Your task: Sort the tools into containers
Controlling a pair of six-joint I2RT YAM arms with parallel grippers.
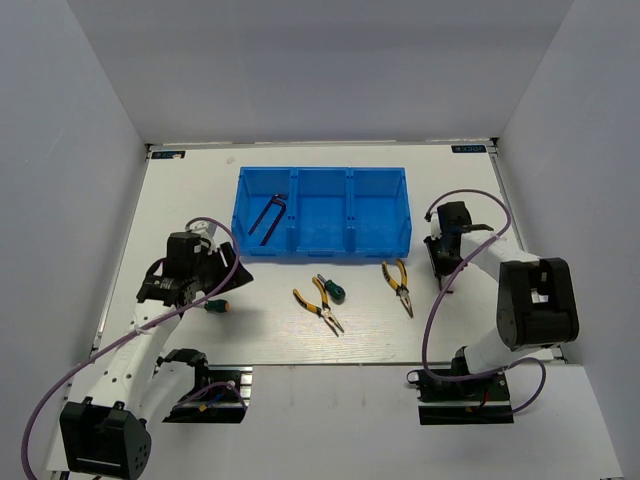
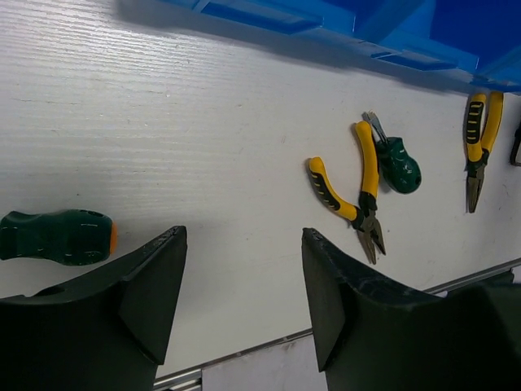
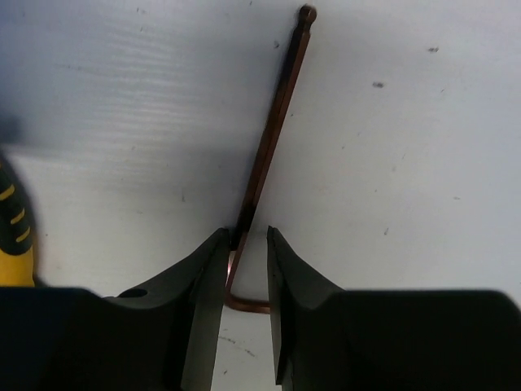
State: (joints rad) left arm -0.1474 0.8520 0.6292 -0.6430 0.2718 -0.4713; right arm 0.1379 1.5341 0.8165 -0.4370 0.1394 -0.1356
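The blue three-compartment bin [image 1: 330, 250] stands at the back middle, with two dark L-shaped hex keys [image 1: 268, 218] in its left compartment. My right gripper [image 3: 244, 235] is low over the table right of the bin. Its jaws narrowly straddle a third hex key [image 3: 273, 130] that lies flat, with a small gap left. My left gripper [image 2: 242, 236] is open and empty above the table. The orange-tipped green screwdriver [image 2: 57, 238] lies just to its left. One pair of pliers [image 2: 369, 159], the other green screwdriver [image 2: 399, 165] and a second pair of pliers [image 2: 474, 122] lie in front of the bin.
The table's front edge, a metal rail [image 2: 244, 354], runs just below the left gripper. A yellow pliers handle [image 3: 12, 236] shows left of the right gripper. White walls close in the table on three sides.
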